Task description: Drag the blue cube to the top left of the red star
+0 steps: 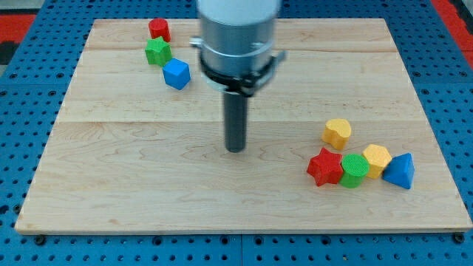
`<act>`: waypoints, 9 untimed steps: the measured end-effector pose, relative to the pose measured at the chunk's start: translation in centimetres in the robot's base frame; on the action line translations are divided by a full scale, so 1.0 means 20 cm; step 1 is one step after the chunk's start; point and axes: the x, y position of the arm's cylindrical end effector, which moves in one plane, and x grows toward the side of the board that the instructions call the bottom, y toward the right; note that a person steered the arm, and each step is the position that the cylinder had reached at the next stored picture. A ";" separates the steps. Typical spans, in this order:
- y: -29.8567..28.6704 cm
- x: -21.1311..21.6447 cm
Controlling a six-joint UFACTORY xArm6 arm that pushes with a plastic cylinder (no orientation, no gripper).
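The blue cube lies near the view's top left on the wooden board, just below and right of a green star-shaped block. The red star lies at the lower right, touching a green round block. My tip rests on the board near the middle, well below and right of the blue cube and left of the red star, touching neither.
A red block sits above the green star. A yellow heart-like block lies above the red star. A yellow block and a blue triangular block continue the row to the right. Blue pegboard surrounds the board.
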 end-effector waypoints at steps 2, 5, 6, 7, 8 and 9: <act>-0.65 -0.55; 0.01 -0.57; -0.17 -0.80; -0.22 -0.68; 0.11 -0.49; 0.08 -0.51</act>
